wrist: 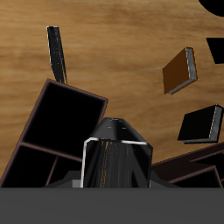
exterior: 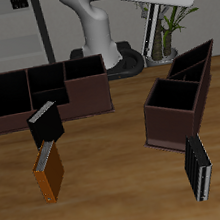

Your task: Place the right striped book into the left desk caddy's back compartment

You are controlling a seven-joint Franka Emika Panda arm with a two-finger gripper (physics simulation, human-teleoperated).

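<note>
Blacker striped book [exterior: 198, 168] lies farthest; three books counting the orange book [exterior: 49, 173] and right striped book [exterior: 45, 123]. Two caddies, including the left desk caddy [exterior: 181, 95]. Tool [wrist: 115, 164] grip unclear.

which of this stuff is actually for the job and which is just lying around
For the job:
- grey striped book, in front of the diagonal caddy
- diagonal reddish-brown caddy
- its narrow end cell

Just lying about:
- orange book
- blacker white-striped book
- long three-cell box
</note>
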